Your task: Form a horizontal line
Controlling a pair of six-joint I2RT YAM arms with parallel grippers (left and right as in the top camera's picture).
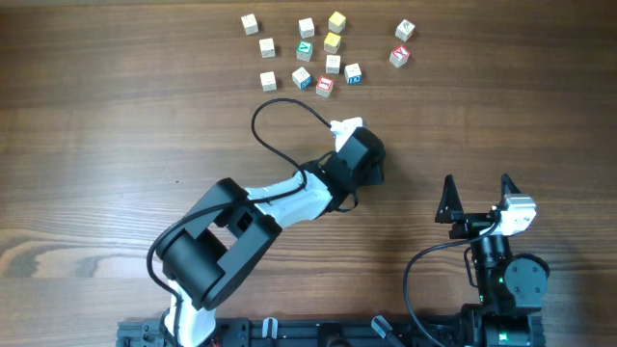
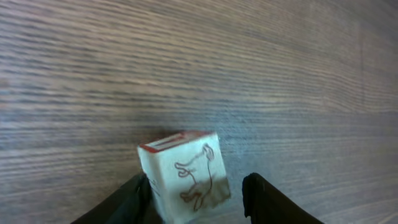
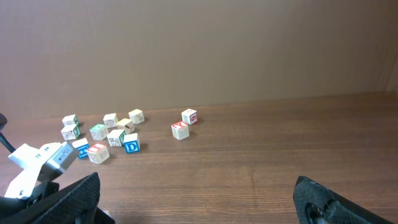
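A tilted cube (image 2: 183, 177) is bracketed by the left gripper (image 2: 198, 202), near the scattered cubes (image 1: 318, 58); whether it is clamped cannot be told. It should be levelled, then set flat, clear of them.

From overhead I count thirteen small wooden cubes (image 1: 305, 50) loose on the table (image 1: 96, 145): eleven bunched in one cluster, and two more (image 1: 399, 56) in a pair off to one side of it. One further cube (image 2: 186, 165) sits between the fingers of my left gripper (image 2: 194, 183), hidden from the overhead view, which makes fourteen cubes in all. I have two arms with one gripper each, so two grippers, the other being my right gripper (image 1: 477, 183).
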